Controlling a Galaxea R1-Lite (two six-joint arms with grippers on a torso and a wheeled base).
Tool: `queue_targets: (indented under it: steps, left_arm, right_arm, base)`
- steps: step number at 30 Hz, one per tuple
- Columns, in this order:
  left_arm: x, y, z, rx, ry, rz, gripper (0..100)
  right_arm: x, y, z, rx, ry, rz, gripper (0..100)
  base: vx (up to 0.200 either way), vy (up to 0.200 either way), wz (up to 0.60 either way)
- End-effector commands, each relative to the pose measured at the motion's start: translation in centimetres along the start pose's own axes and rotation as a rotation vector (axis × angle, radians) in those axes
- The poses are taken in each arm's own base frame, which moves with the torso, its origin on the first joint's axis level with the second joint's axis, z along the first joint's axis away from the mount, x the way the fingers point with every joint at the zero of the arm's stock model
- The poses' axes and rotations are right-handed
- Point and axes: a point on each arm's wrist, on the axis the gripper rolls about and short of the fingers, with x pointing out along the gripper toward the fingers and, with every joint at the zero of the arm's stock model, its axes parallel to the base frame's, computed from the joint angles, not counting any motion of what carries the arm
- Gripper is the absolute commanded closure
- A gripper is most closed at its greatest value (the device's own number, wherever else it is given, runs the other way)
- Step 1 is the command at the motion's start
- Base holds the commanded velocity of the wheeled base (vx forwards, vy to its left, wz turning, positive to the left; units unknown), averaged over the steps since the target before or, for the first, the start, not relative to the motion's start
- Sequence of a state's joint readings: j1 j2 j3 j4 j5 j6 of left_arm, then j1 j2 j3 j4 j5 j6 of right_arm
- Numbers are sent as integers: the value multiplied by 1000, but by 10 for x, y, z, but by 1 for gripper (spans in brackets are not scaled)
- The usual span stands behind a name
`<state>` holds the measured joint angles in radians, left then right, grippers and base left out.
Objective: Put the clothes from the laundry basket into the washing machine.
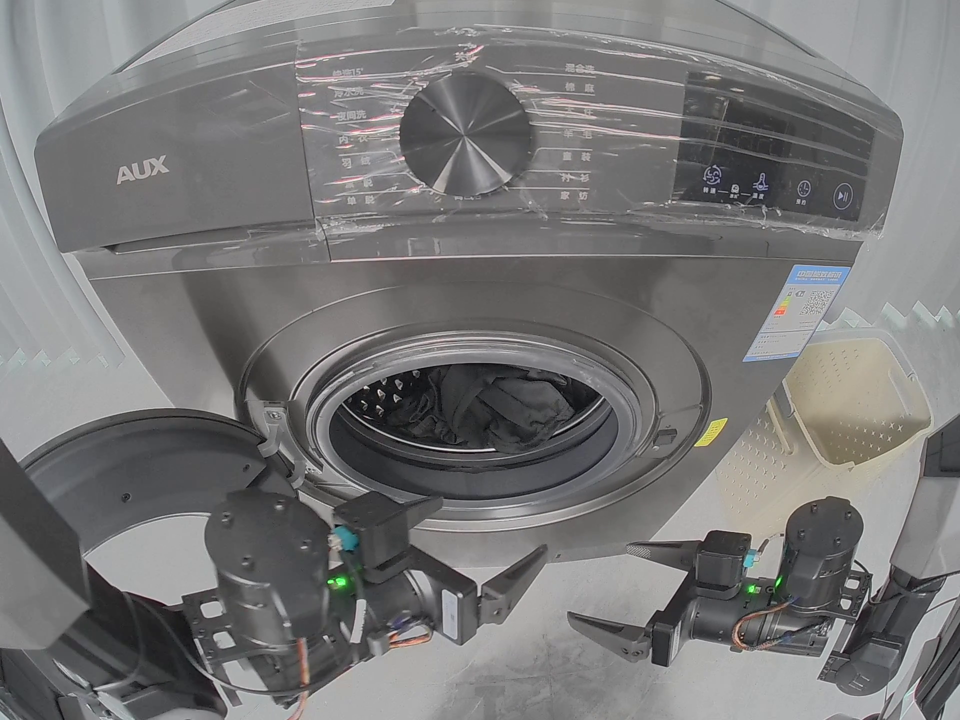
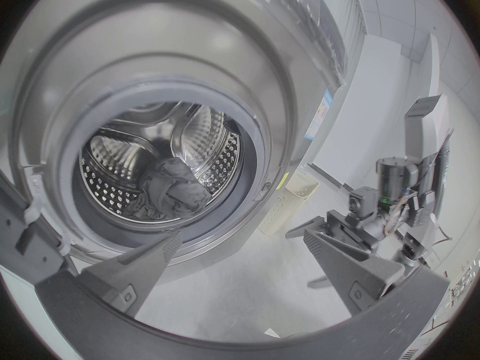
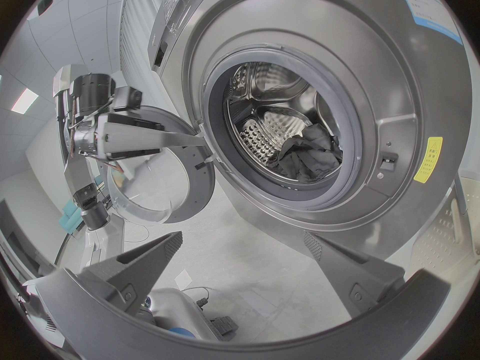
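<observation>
The washing machine (image 1: 480, 282) stands front-on with its round door (image 1: 140, 472) swung fully open toward the robot's left, leaving the drum mouth uncovered. A crumpled heap of dark grey clothes (image 1: 490, 407) lies on the bottom of the perforated steel drum, just behind the grey rubber seal. The cream, perforated laundry basket (image 1: 850, 402) sits on the floor just beside the machine's right side, upright so that its open mouth faces up. Both arms hang low in front of the machine, below the drum opening and apart from it. The left gripper (image 2: 242, 238) is near the open door with its fingers spread wide and nothing between them. The right gripper (image 1: 603, 584) is below the machine's right front corner, near the basket, also spread wide and holding nothing. Clear plastic film covers the control panel around the large metal dial (image 1: 465, 134)
</observation>
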<state>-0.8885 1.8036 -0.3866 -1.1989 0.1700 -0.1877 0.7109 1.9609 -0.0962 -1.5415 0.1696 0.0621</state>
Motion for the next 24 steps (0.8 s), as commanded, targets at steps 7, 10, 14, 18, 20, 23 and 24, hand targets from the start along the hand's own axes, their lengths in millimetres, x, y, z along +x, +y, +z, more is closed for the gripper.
queue_targets:
  steps: [7, 10, 14, 18, 20, 23, 24]
  left_arm:
    - [-97, 17, 20, -71, -152, -10, 0]
    - [-115, 25, 17, -71, -173, 13, 0]
    - [-127, 28, 18, -79, -208, 23, 0]
    - [-139, 40, 9, -77, -200, 93, 0]
    - [-143, 42, 9, -82, -212, 106, 0]
    - [-149, 45, 10, -90, -224, 127, 0]
    - [-150, 46, 9, -84, -218, 141, 0]
  right_arm:
    - [-43, 5, 31, -21, -175, -55, 0]
    - [-52, 2, 30, -12, -184, -132, 0]
    - [-66, -8, 36, 1, -233, -229, 0]
    - [-89, -20, 46, 15, -299, -327, 0]
    - [-97, -21, 46, 22, -296, -353, 0]
    - [-108, -24, 42, 43, -257, -397, 0]
    - [-111, -25, 40, 51, -241, -418, 0]
  base:
    - [0, 0, 0]
    - [0, 0, 0]
    - [0, 0, 0]
    - [0, 0, 0]
    - [0, 0, 0]
    - [0, 0, 0]
    - [0, 0, 0]
